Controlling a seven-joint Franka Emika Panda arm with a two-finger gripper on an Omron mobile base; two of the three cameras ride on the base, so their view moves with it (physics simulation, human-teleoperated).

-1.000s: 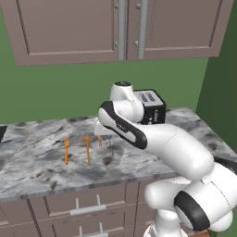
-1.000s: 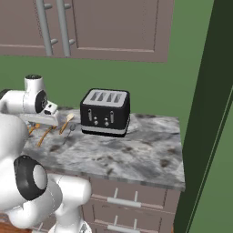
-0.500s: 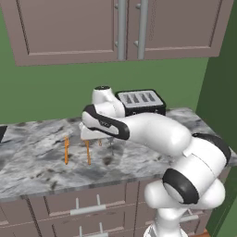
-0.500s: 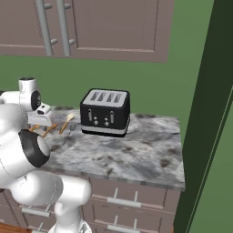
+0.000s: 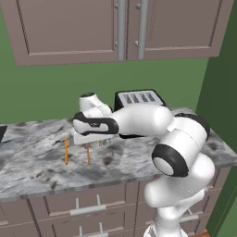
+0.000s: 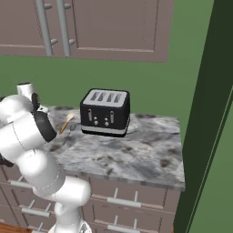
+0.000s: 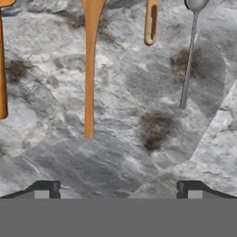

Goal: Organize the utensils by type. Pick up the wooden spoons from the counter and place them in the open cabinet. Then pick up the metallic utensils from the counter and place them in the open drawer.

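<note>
Gripper point(image 7: 118, 190) wide open, empty, above counter point(image 7: 139, 152). Orange-brown wooden spoon point(image 7: 90, 65) ahead, slightly left of centre; handle axis runs straight away from fingertips. Needs fwd shift, then descent.

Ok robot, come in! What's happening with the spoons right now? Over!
Gripper open, empty, hovering over counter. Orange-brown wooden spoon and grey metal spoon lie flat ahead, untouched. Nothing between fingers and handles.

Green wall point(image 5: 46, 88); closed mauve upper cabinets point(image 5: 69, 28); black toaster point(image 6: 105, 112).
</note>
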